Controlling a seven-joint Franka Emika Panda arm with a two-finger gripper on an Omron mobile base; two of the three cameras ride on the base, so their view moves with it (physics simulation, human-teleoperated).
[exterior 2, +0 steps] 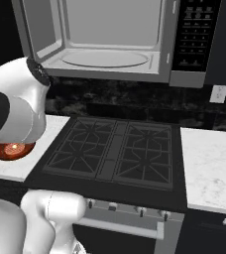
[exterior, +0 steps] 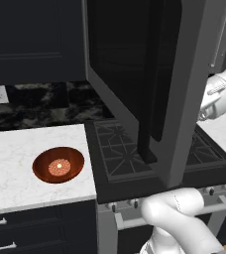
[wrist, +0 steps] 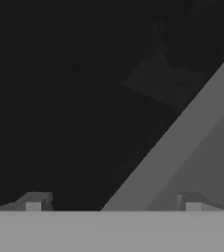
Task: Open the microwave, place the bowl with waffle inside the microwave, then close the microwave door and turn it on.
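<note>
The fingers (wrist: 113, 201) show in the hand view as two small tips set well apart with nothing between them, so they stand wide and hold nothing; ahead of them lie dark glass and a slanting grey edge, which I take to be the microwave door (exterior: 159, 84), near but apparently not touched. That door hangs swung far out over the stove (exterior 2: 117, 151), its dark bar handle (exterior: 145, 99) on the near free edge. In the right base view the microwave (exterior 2: 110, 39) stands open up at the far wall, its grey cavity bare. The first step therefore looks done. The bowl (exterior: 58, 164) sits on the white marble surface (exterior: 16, 158) left of the stove, well apart from the arm, with the waffle (exterior: 59, 167) lying in its middle. Left to do, by my reckoning: fetch the bowl, set it inside, shut the door and press start on the control panel (exterior 2: 193, 34).
</note>
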